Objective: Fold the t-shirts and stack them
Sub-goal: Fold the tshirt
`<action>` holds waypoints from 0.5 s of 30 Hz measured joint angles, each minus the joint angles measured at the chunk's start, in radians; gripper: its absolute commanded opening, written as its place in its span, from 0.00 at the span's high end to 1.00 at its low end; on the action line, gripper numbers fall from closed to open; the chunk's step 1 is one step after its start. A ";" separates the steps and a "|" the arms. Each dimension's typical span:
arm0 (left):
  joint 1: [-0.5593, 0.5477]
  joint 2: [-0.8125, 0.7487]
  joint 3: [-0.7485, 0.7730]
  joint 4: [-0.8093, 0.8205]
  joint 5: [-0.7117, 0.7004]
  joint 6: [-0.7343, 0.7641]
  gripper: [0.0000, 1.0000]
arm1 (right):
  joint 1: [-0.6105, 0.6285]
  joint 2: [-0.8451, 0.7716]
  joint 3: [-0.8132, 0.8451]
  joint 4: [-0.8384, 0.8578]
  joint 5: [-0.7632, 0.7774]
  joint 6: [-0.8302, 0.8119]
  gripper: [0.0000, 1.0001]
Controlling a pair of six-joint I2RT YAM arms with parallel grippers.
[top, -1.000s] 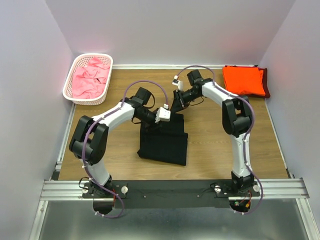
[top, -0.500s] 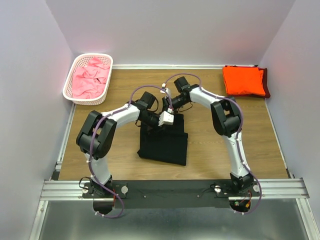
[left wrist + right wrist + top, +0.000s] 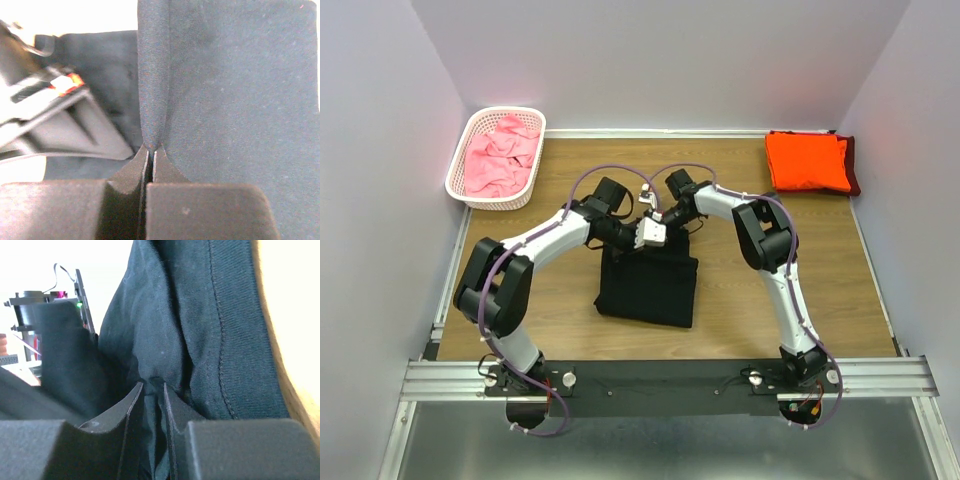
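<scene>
A folded black t-shirt (image 3: pixel 648 288) lies mid-table. At its far edge, my left gripper (image 3: pixel 633 246) is shut on a raised ridge of the black cloth (image 3: pixel 153 75), pinched right at the fingertips (image 3: pixel 151 148). Coming from the right at the same edge, my right gripper (image 3: pixel 667 226) is closed on bunched black cloth (image 3: pixel 200 315) held between its jaws (image 3: pixel 153 386). The two grippers sit close together. A folded orange t-shirt (image 3: pixel 807 160) rests on a dark maroon one (image 3: pixel 854 172) at the back right. Several pink t-shirts (image 3: pixel 502 155) fill the basket.
The white lattice basket (image 3: pixel 459 165) stands at the back left corner. The wood table (image 3: pixel 740 300) is walled on three sides. The other arm's wrist shows at the left of each wrist view (image 3: pixel 55 115) (image 3: pixel 55 315).
The right arm swung left to the shirt's far edge beside the left gripper. The left jaws closed on a fold of the black cloth. The shirt's far edge shifted slightly.
</scene>
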 measured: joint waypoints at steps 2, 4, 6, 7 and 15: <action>0.003 -0.018 0.020 -0.006 -0.003 0.001 1.00 | -0.002 0.000 -0.009 0.006 -0.013 -0.008 0.70; 0.013 -0.016 0.061 -0.016 -0.011 0.005 1.00 | -0.003 0.000 -0.016 0.008 -0.022 -0.015 0.70; 0.027 -0.007 0.090 -0.016 -0.018 0.010 1.00 | -0.004 0.000 -0.023 0.010 -0.033 -0.021 0.70; 0.040 0.004 0.111 -0.013 -0.023 0.014 1.00 | -0.004 0.000 -0.026 0.009 -0.039 -0.025 0.70; 0.077 0.053 0.154 -0.010 -0.043 0.054 1.00 | -0.004 -0.018 -0.026 0.001 -0.009 -0.039 0.63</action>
